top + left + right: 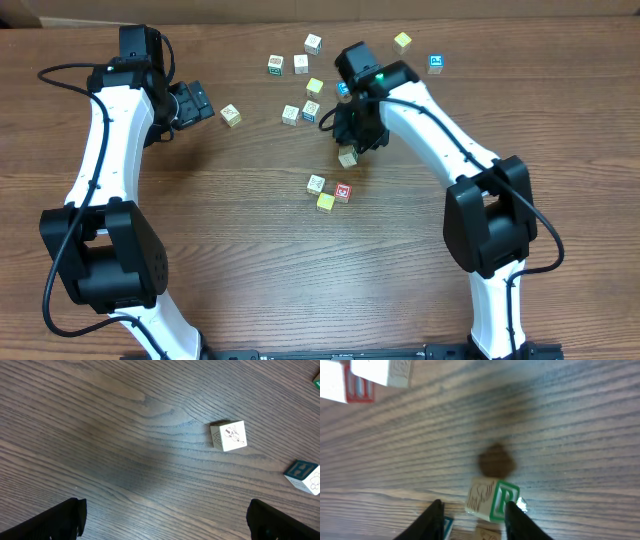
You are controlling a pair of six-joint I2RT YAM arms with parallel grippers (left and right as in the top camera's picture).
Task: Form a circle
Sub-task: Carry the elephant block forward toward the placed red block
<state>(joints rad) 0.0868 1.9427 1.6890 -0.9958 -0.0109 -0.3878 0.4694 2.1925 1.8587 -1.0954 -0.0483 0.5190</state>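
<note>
Right gripper (350, 138) sat part-open around the small green-lettered wooden cube (492, 501), one finger clear of it. Circle of tiny wooden letter cubes (328, 193) lay lower centre, near that cube, not touching. Best bet: carry the cube on toward the circle, no nudging. Left gripper (165, 512) gaped wide, empty.

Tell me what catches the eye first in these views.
The right tool hangs over the table's middle, a green-lettered cube between its parted fingers. Next to it, toward the robot's base, sits the circle, a tight cluster of three cubes, with loose cubes scattered farther back. The left tool stands wide open near a lone cube.
</note>
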